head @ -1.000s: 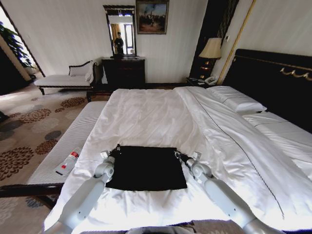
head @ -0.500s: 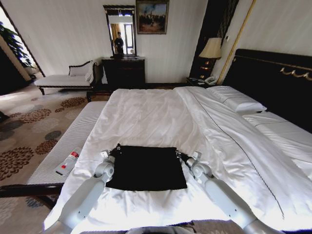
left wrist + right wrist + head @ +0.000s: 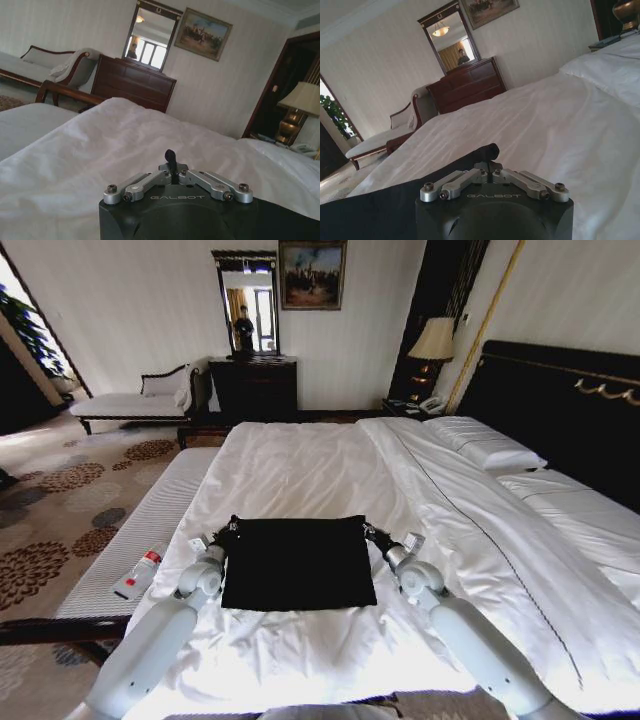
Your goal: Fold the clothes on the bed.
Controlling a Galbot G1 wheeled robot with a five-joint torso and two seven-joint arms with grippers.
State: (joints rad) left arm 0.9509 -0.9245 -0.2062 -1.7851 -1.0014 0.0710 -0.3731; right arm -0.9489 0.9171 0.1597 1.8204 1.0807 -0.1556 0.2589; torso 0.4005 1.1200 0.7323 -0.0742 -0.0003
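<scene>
- Since a second ago, both of my arms have lifted up over the bed (image 3: 300, 455), and the black T-shirt (image 3: 298, 563) has gone with them: its far edge now is held up above the white duvet (image 3: 450, 530), and its near edge has pulled away from me.
- Before, the shirt spread wider toward its near hem; now it reads as a tidier dark rectangle, hanging between my two wrists.
- My left gripper (image 3: 228, 530) sits at the shirt's far left corner, fingers pressed together on the cloth there; in the left wrist view the closed fingertips (image 3: 170, 156) stand up just above the linkage, with black fabric at the edge beside the housing.
- My right gripper (image 3: 371, 533) is at the far right corner, likewise pinched shut on the fabric; the right wrist view shows the dark edge of the shirt (image 3: 395, 200) running up into the fingertips (image 3: 491, 149).
- Around the shirt the duvet is rumpled, and the shirt hangs over the near half of the bed, well short of the pillows (image 3: 485, 445).
</scene>
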